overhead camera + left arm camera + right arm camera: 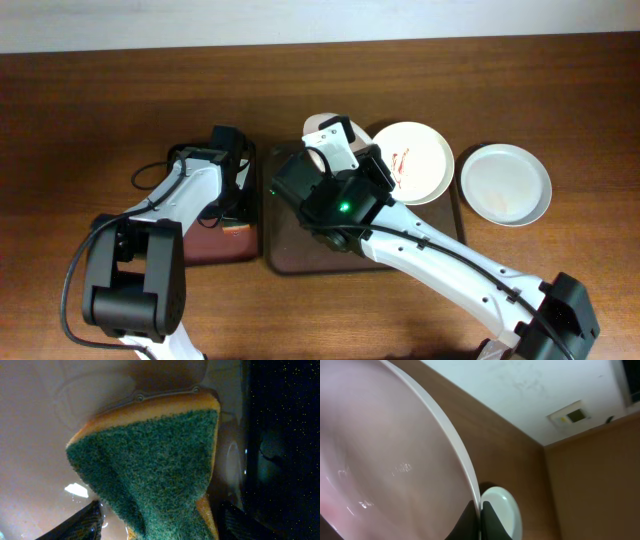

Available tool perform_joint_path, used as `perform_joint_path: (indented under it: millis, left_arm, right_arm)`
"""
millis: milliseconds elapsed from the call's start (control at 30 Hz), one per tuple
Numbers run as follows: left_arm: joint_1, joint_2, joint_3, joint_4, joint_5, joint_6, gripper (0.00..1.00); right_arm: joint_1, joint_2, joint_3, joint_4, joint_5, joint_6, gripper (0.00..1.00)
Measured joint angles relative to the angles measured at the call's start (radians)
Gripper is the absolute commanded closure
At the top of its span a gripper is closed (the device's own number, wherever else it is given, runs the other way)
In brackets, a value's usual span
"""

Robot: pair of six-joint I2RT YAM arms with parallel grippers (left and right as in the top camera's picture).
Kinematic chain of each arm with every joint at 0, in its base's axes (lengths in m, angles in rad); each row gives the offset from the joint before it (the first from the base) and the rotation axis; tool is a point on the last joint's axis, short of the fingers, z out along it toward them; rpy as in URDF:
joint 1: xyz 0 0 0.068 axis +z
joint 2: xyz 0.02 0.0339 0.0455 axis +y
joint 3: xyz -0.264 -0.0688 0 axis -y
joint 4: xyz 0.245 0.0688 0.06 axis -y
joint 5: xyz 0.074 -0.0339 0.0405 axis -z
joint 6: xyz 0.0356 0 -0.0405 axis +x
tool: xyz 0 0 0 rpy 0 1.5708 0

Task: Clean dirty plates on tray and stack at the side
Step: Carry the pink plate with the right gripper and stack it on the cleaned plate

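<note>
Sponge: fills the left wrist view, green scouring face toward the camera, yellow body along its top and right edges, over a glossy reddish-brown surface; whether it touches that surface cannot be told
Left fingers: part open around the sponge, dark tips showing at the lower corners of the view
Left arm: reaches from the near left forward and inward, its wrist over the small tray
Small tray: black-rimmed, on the tabletop just left of the tray
Right arm: runs from the near right corner diagonally to the middle, wrist turned so its camera looks past the plate across the tabletop to the wall
Right fingers: set narrow, pinching the rim of the held plate
Held plate: white, steeply tilted, lifted above the far left part of the tray; its rim curves down into the fingers
Smeared plate: white with red marks, lying at the tray's far right corner
White plate: flat on the tabletop just right of the tray, beside the smeared plate
</note>
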Motion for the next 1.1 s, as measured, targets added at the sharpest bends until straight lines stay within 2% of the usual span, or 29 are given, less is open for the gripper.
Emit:
perform_joint_path:
  millis: [167, 233, 333, 467, 500, 533, 633, 767, 900, 1067, 1100]
  left_arm:
    - [0.000, 0.000, 0.000, 0.003, 0.000, 0.000, 0.29]
    - [0.000, 0.000, 0.000, 0.003, 0.000, 0.000, 0.28]
    - [0.000, 0.000, 0.000, 0.003, 0.000, 0.000, 0.29]
    - [0.000, 0.000, 0.000, 0.003, 0.000, 0.000, 0.28]
    - [0.000, 0.000, 0.000, 0.003, 0.000, 0.000, 0.28]
    - [0.000, 0.000, 0.000, 0.003, 0.001, 0.000, 0.28]
    - [0.000, 0.000, 0.000, 0.003, 0.004, 0.000, 0.27]
    - [0.000, 0.000, 0.000, 0.003, 0.004, 0.000, 0.27]
    - [0.000, 0.000, 0.000, 0.003, 0.004, 0.000, 0.27]
    - [0.000, 0.000, 0.000, 0.003, 0.004, 0.000, 0.27]
    - [0.000, 0.000, 0.000, 0.003, 0.004, 0.000, 0.27]
  right_arm:
    - [0.000, 0.000, 0.000, 0.013, 0.027, -0.028, 0.96]
    - [-0.038, 0.000, 0.000, 0.022, -0.111, -0.021, 0.96]
    - [-0.184, 0.000, 0.000, 0.024, -0.336, 0.026, 0.96]
    - [-0.431, 0.000, 0.000, 0.027, -0.654, 0.094, 0.96]
    - [-0.519, 0.000, 0.000, 0.031, -0.755, 0.114, 0.96]
    - [-0.668, 0.000, 0.000, 0.035, -0.886, 0.139, 0.96]
    - [-0.960, 0.000, 0.001, 0.011, -1.105, 0.155, 0.96]
    - [-1.226, 0.002, 0.001, -0.042, -1.182, 0.158, 0.96]
    - [-1.384, 0.023, -0.005, -0.044, -1.192, 0.158, 0.96]
    - [-1.416, 0.042, -0.153, 0.044, -1.176, 0.155, 0.95]
    - [-1.416, 0.045, -0.183, 0.079, -1.176, 0.155, 0.91]
